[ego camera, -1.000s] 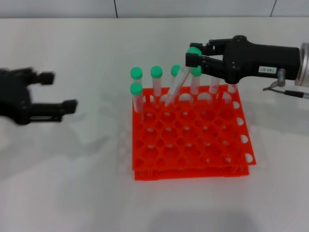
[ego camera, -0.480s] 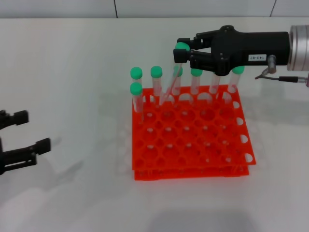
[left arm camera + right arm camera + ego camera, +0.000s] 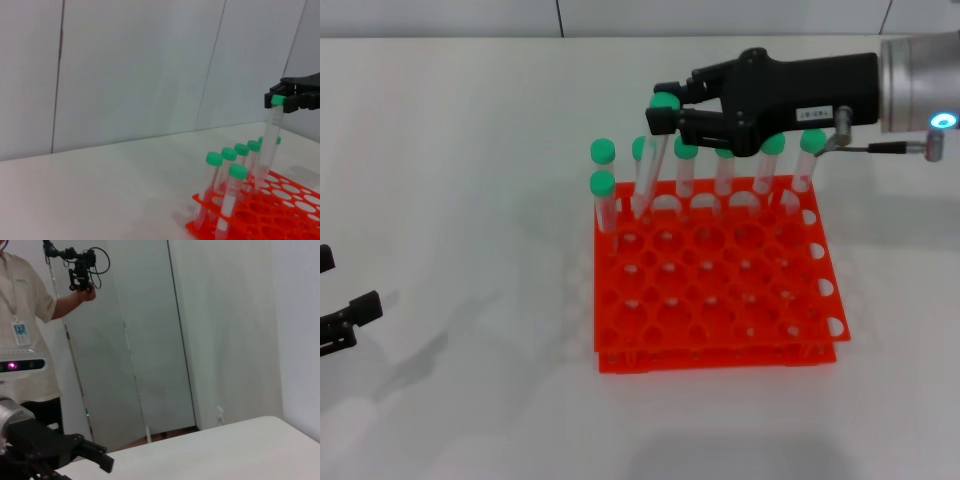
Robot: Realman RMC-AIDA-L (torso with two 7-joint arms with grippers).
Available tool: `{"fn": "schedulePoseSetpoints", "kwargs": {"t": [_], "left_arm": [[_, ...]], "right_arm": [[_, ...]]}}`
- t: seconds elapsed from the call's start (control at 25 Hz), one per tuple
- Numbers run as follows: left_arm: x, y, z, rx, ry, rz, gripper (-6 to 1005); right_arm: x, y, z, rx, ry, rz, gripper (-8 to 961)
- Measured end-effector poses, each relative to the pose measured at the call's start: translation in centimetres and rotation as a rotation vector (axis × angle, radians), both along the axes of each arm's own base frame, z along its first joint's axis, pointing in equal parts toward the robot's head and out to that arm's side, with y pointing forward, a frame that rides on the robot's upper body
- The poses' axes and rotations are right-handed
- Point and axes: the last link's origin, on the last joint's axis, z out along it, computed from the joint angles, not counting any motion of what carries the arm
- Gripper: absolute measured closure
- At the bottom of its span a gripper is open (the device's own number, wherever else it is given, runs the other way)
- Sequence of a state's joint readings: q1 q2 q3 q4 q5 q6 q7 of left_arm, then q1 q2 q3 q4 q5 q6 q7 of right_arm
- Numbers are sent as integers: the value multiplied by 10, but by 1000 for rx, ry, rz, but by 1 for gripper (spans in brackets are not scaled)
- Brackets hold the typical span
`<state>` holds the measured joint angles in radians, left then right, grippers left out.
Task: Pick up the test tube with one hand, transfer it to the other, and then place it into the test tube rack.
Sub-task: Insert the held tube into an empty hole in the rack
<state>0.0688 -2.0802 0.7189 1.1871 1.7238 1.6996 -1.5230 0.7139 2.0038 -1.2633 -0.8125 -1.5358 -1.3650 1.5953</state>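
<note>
Head view: the black labelled right end effector pinches the slender clear green-capped test tube by its cap, tilted, tip at a second-row hole of the bright orange-red plastic test tube rack on the white table. The left end effector sits far off; it is wide open

Left wrist view: the tube leans beside its neighbours; released tilted, it may jam or knock them

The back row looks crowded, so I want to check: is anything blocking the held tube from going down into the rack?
Nothing visible blocks it. The right gripper holds the test tube by its cap, lower end already at the test tube rack, between neighbouring capped tubes.
</note>
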Motion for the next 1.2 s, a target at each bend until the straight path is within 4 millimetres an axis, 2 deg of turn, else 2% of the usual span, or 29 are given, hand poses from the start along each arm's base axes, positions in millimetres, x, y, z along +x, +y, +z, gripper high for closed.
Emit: {"fn": "schedulePoseSetpoints", "kwargs": {"t": [0.6,1.2], "left_arm": [[-3,2,-3,-11,1,21,112],[0,9,-6,-26,-4,7,112]], "right_arm": [[-4,3,-17,35,-68,30,610],[-1,7,-19,49,-113,37,599]]}}
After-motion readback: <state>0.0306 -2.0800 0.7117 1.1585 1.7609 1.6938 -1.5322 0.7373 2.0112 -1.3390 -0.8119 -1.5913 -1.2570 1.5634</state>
